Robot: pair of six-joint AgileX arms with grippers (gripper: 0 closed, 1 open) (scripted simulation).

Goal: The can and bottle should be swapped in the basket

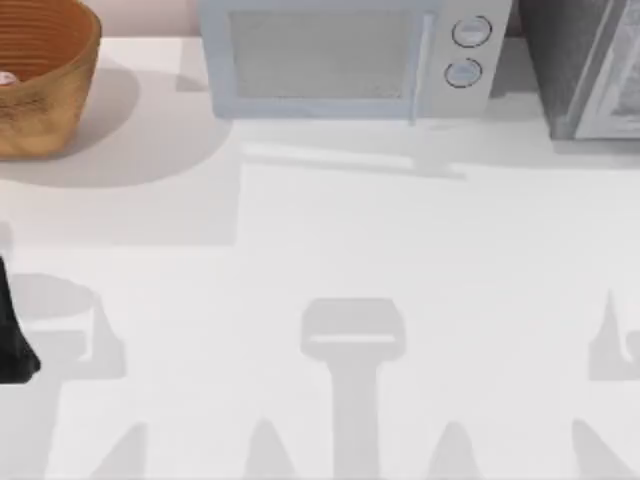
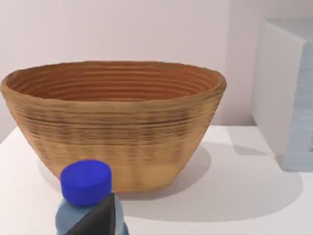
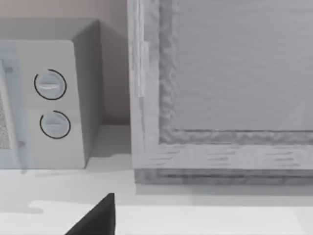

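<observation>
Sitting at the far left corner of the table [image 1: 320, 300], the basket [image 1: 40, 90] — orange-brown wicker, ribbed inside, standing upright with its mouth open. Showing just inside it at the left edge of the top view, a small white-and-red patch, likely the can [image 1: 6, 79], too cropped to say more. Standing just near of the basket in the left wrist view, the bottle [image 2: 87, 196] — blue cap, pale blue body, upright, apart from the basket wall. Overlapping the bottle's lower body, one dark finger of the left gripper [image 2: 98, 220]; whether clamping the bottle or merely passing in front of it, cannot tell. Appearing at the left edge of the top view, near side, a dark part of the left arm [image 1: 12, 335]. Resting along the far edge right of the basket, a pale grey microwave [image 1: 340, 55] with two round knobs, and right of that a larger grey appliance [image 1: 590, 65]. Facing these two, the right gripper [image 3: 98, 218], with a single dark fingertip in the right wrist view — open or closed, cannot tell.
</observation>
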